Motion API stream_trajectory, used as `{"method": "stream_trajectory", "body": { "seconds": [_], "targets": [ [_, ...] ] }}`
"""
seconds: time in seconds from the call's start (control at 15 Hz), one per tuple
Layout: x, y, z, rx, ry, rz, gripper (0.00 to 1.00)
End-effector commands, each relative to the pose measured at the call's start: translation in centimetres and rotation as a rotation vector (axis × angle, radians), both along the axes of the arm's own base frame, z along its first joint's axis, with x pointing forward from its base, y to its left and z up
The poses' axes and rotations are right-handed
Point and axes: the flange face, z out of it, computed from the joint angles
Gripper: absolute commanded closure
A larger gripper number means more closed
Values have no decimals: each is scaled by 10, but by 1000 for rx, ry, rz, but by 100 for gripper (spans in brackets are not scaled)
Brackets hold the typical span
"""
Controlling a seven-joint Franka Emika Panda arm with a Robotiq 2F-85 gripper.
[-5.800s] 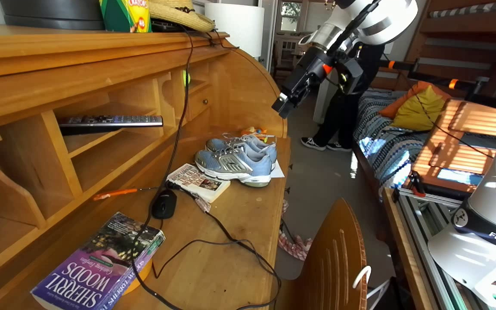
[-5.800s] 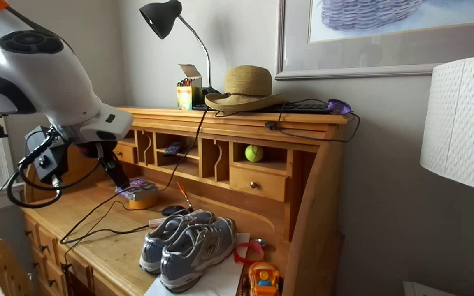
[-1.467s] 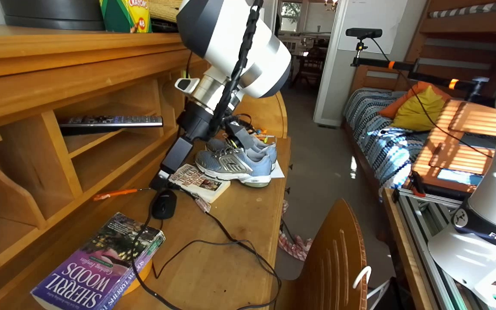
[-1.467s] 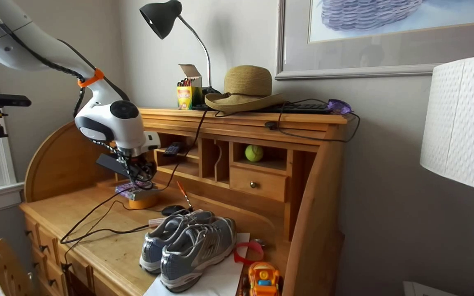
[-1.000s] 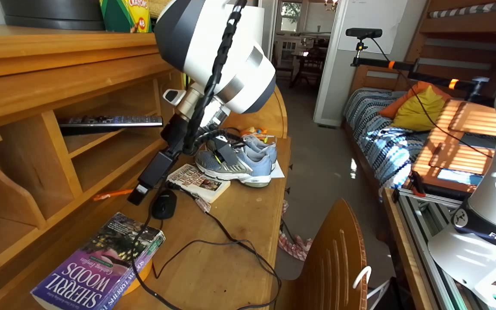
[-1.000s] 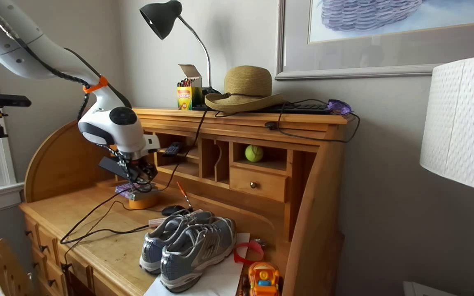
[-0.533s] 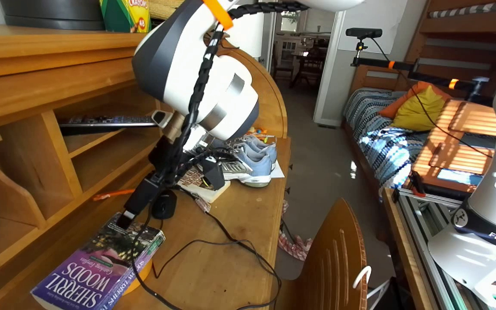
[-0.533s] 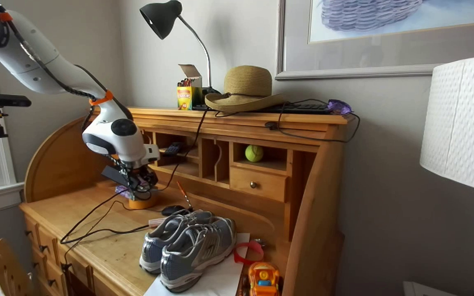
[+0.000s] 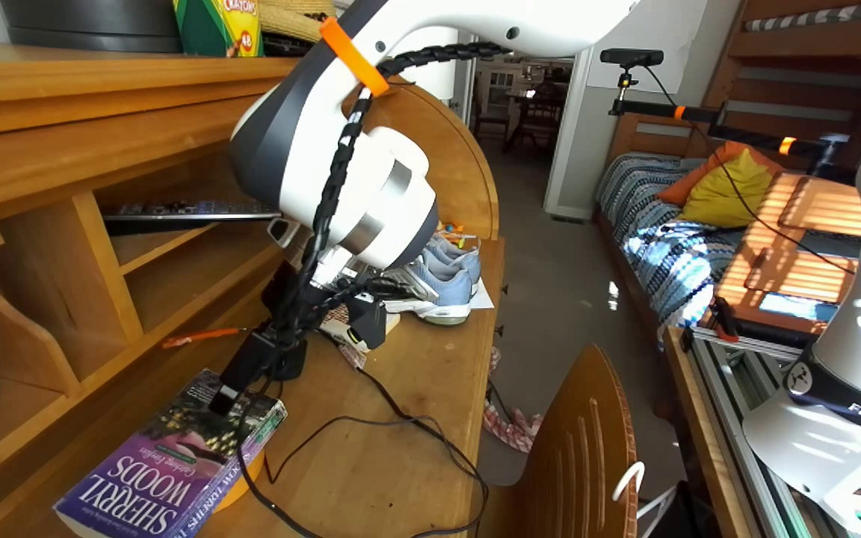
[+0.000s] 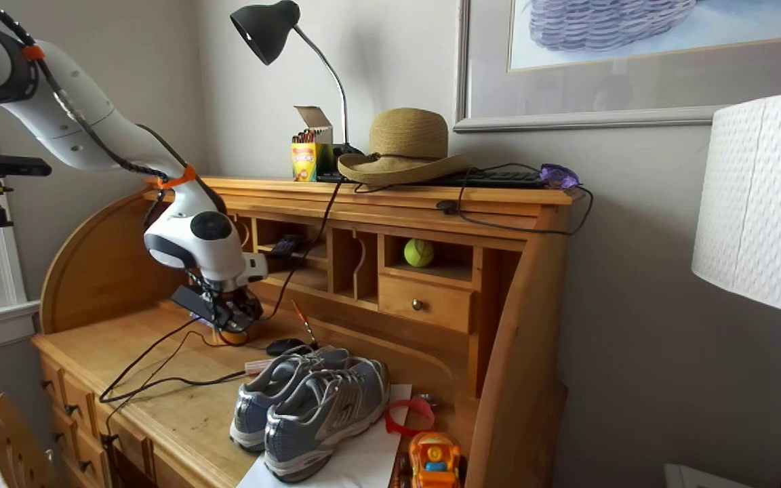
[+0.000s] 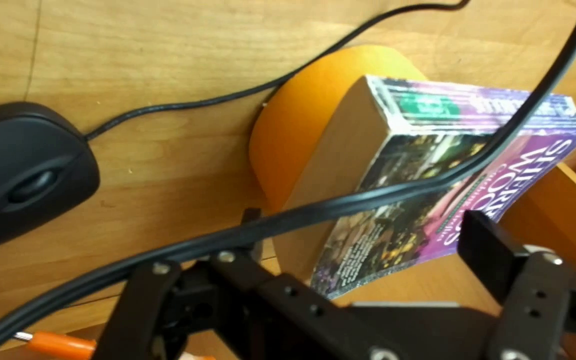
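Note:
My gripper hangs over the desk with its jaws wide apart and nothing gripped between them. Below lies a thick purple paperback book, tilted on a round orange object. From the wrist, one corner of the book appears between the fingers. A black cable runs across the book and passes in front of one finger; whether they touch I cannot tell. In an exterior view a dark fingertip stands over the upper end of the book. The second finger is hidden there.
A black mouse and an orange-handled tool lie beside the gripper. Desk cubbyholes with a remote rise close behind. Grey-blue shoes and a toy car stand farther along. A wooden chair is at the front.
From beyond the desk, the arm has swung in and come down past the shoes and mouse to the book. Most recently it sank slightly, and the cable shifted a little. The jaws stayed open.

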Motion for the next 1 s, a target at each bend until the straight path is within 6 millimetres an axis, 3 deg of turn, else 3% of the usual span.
{"method": "stream_trajectory", "body": {
  "seconds": [0.0, 0.47, 0.93],
  "targets": [
    [1, -14, -16, 40, 48, -51, 0],
    [16, -19, -29, 217, 78, 97, 0],
    [18, -19, -35, 341, 237, 113, 0]
  ]
}}
